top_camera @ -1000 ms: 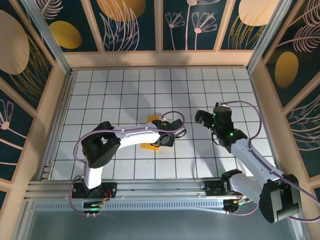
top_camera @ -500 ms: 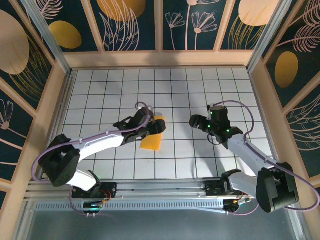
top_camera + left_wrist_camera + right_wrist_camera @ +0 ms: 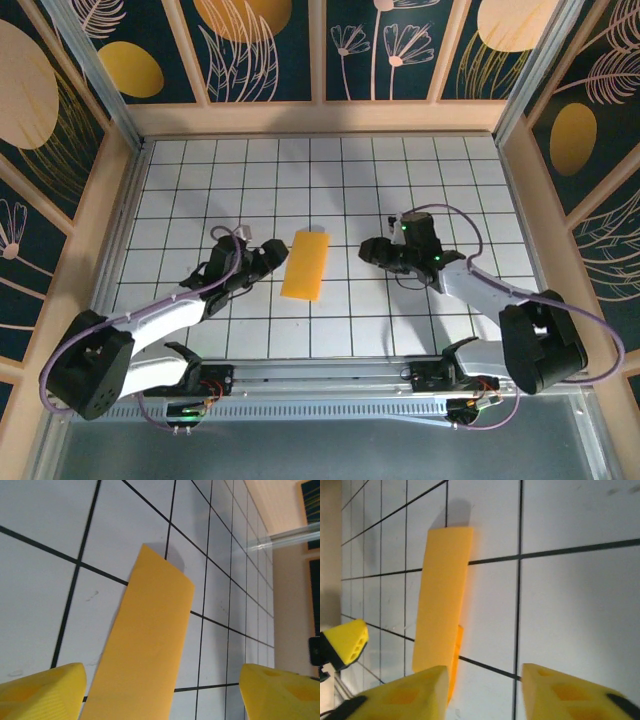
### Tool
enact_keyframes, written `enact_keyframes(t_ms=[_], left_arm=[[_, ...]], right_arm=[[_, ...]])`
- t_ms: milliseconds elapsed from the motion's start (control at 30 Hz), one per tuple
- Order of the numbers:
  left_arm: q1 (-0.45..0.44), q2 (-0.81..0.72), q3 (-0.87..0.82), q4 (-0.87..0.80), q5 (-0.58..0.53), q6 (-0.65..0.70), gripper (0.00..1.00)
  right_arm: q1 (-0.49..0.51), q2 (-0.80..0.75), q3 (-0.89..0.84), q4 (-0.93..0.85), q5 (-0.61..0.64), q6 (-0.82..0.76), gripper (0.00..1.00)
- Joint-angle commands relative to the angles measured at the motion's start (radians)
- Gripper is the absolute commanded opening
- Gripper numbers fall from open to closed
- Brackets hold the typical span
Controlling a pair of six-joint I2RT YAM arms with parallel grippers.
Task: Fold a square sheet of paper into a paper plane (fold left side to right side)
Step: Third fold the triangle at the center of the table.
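Since a second ago the left end effector (image 3: 268, 256) has drawn back left off the folded square sheet of paper (image 3: 305, 264) lying mid-worktop (image 3: 400, 180), fingers spread wide, while the right end effector (image 3: 368, 250), fingers narrowed but apart and empty, has neared its right edge.

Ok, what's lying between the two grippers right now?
The folded orange-yellow paper lies flat between the left gripper and the right gripper, as the top view shows.
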Motion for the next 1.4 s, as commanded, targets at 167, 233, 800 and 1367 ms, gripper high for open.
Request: enact_keyframes(t_ms=[167,233,800,1367], left_arm=[[0.024,-0.072,-0.034,0.016,-0.015,-0.016,0.81],[0.024,-0.068,-0.024,0.001,-0.015,-0.001,0.82],[0.024,0.027,0.02,-0.012,0.017,0.043,0.83],[0.022,0.164,0.109,-0.062,0.172,0.165,0.65]], right_arm=[[0.119,0.138,0.029,0.213,-0.065,0.143,0.06],[0.141,0.174,0.037,0.251,-0.065,0.16,0.0],[0.21,0.442,0.175,0.315,-0.076,0.154,0.0],[0.201,0.51,0.263,-0.017,0.045,-0.074,0.0]])
